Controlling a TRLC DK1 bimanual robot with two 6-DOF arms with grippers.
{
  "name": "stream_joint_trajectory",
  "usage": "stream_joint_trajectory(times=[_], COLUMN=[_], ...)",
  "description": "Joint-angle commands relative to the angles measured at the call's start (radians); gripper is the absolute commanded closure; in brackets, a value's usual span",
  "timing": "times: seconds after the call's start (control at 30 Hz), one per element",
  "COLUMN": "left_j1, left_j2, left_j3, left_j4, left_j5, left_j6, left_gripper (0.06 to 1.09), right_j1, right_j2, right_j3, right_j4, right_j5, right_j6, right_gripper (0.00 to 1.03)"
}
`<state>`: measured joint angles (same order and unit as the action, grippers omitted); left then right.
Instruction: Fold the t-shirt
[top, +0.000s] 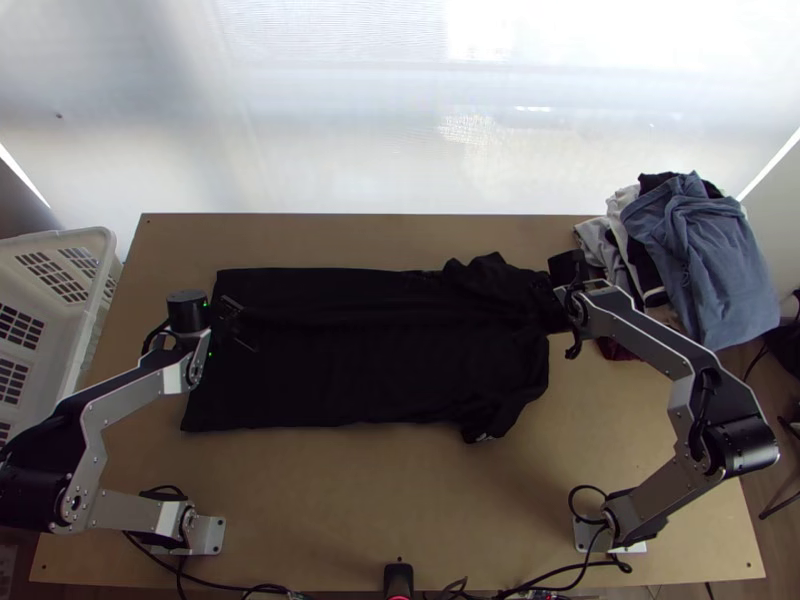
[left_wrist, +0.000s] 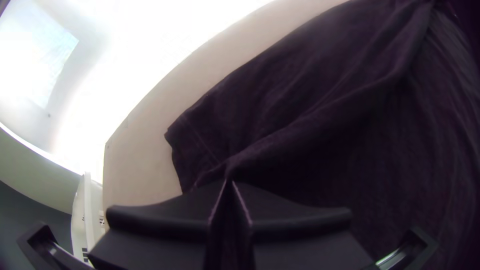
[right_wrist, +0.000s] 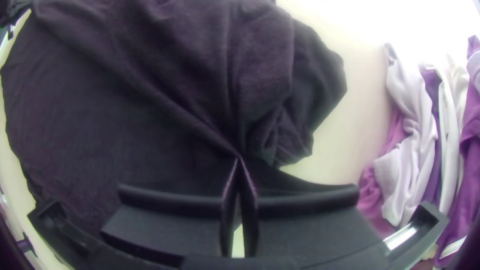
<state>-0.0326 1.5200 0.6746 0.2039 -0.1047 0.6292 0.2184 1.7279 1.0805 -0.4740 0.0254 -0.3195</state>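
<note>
The black t-shirt (top: 350, 375) lies lengthwise on the table, its far side folded over towards the middle along a long ridge. Its sleeves are at the right end, the far one bunched. Over the shirt's left end is my left gripper (top: 232, 318). In the left wrist view, the left gripper (left_wrist: 228, 182) is shut on the end of a raised fold in the dark cloth (left_wrist: 310, 120). My right gripper (top: 556, 304) is at the shirt's right end. Creases in the fabric (right_wrist: 165, 100) run to the tips of the right gripper (right_wrist: 240, 160), shut on it.
A pile of clothes (top: 695, 255) lies at the table's back right, close beside the right gripper. A white basket (top: 85, 245) stands off the left edge. Bare wooden table (top: 370, 500) runs along the front, with cables at its near edge.
</note>
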Motion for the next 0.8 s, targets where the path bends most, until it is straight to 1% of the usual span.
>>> stream_joint_trajectory(times=[0.0, 0.17, 0.2, 0.23, 0.27, 0.3, 0.37, 0.4, 0.43, 0.57, 0.6, 0.67, 0.77], left_j1=[0.0, 0.014, 0.019, 0.022, 0.023, 0.025, 0.033, 0.037, 0.043, 0.062, 0.066, 0.068, 0.072], left_j2=[-0.02, -0.024, -0.02, -0.017, -0.012, -0.011, -0.009, -0.007, -0.007, -0.02, -0.029, -0.061, -0.119], left_j3=[-0.02, -0.032, -0.032, -0.032, -0.033, -0.038, -0.041, -0.043, -0.044, -0.023, -0.004, 0.033, 0.071], left_j4=[-0.037, -0.038, -0.038, -0.038, -0.038, -0.038, -0.04, -0.047, -0.049, -0.041, -0.058, -0.116, -0.216], left_j5=[0.002, 0.002, 0.003, 0.003, 0.003, 0.002, 0.002, 0.002, 0.002, 0.003, 0.003, 0.01, 0.054], left_j6=[0.004, 0.012, 0.015, 0.02, 0.029, 0.038, 0.044, 0.046, 0.05, 0.047, 0.04, 0.027, -0.011], left_gripper=[0.97, 0.96, 0.94, 0.92, 0.9, 0.8, 0.49, 0.31, 0.09, 0.1, 0.1, 0.1, 0.1], right_j1=[0.006, 0.01, 0.012, 0.016, 0.019, 0.019, 0.019, 0.019, 0.016, 0.009, 0.009, 0.009, 0.004], right_j2=[0.007, 0.012, 0.016, 0.016, 0.016, 0.013, 0.009, 0.007, 0.001, -0.045, -0.062, -0.093, -0.134], right_j3=[-0.037, -0.05, -0.053, -0.057, -0.064, -0.07, -0.077, -0.076, -0.077, -0.073, -0.074, -0.077, -0.08], right_j4=[-0.005, -0.005, -0.005, -0.006, -0.006, -0.006, -0.017, -0.037, -0.046, -0.064, -0.066, -0.075, -0.092], right_j5=[-0.002, -0.002, -0.002, -0.002, -0.002, -0.002, -0.002, -0.002, -0.002, -0.007, -0.01, -0.015, -0.027], right_j6=[-0.003, -0.007, -0.009, -0.01, -0.01, -0.01, -0.013, -0.016, -0.018, -0.009, -0.009, -0.009, -0.006], right_gripper=[1.0, 1.0, 1.0, 0.98, 0.92, 0.84, 0.59, 0.54, 0.51, 0.1, 0.04, 0.04, 0.04])
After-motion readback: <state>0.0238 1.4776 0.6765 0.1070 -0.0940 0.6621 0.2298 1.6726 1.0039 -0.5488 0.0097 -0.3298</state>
